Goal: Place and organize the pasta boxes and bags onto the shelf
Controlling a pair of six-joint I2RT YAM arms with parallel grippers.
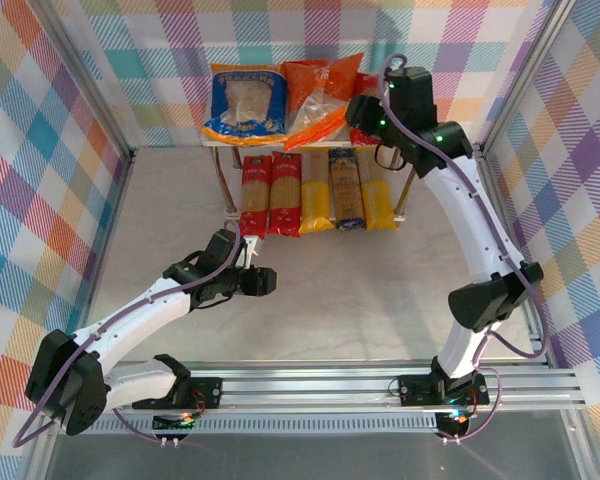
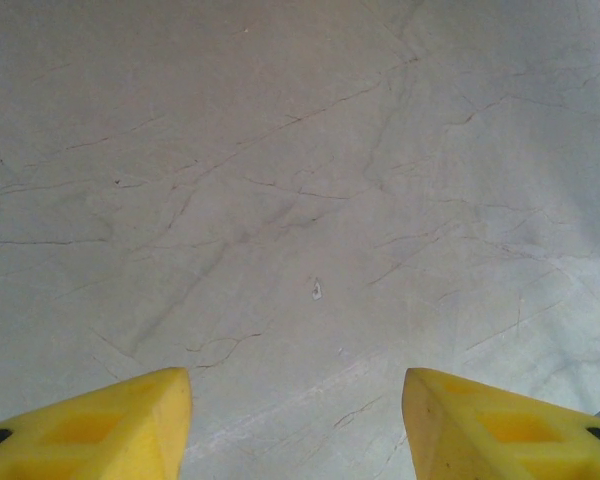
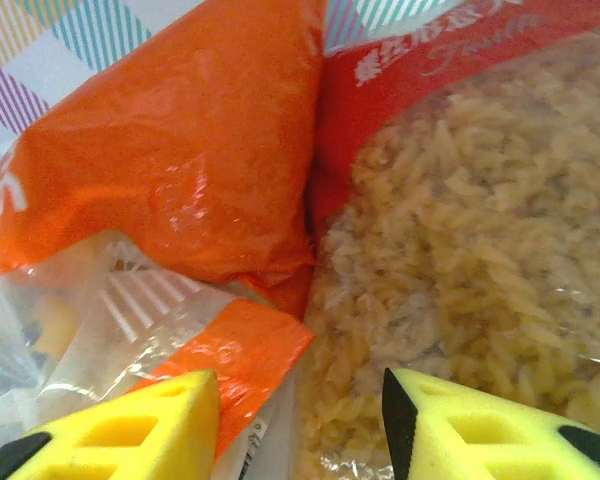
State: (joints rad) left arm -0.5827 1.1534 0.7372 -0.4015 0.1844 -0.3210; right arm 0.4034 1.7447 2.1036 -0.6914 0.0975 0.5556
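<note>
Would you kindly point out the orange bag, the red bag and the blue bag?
orange bag (image 3: 180, 150), right wrist view, its orange upper panel.
red bag (image 3: 480, 260), right wrist view, its clear window.
blue bag (image 1: 246, 102), top external view, its clear window.

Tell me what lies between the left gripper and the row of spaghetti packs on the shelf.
Nothing stands there: in the top external view, bare grey tabletop separates the left gripper from the spaghetti packs.

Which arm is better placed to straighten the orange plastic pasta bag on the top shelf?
Probably right: the right gripper is open, close to the orange plastic pasta bag; the left gripper hovers above the grey table.
</note>
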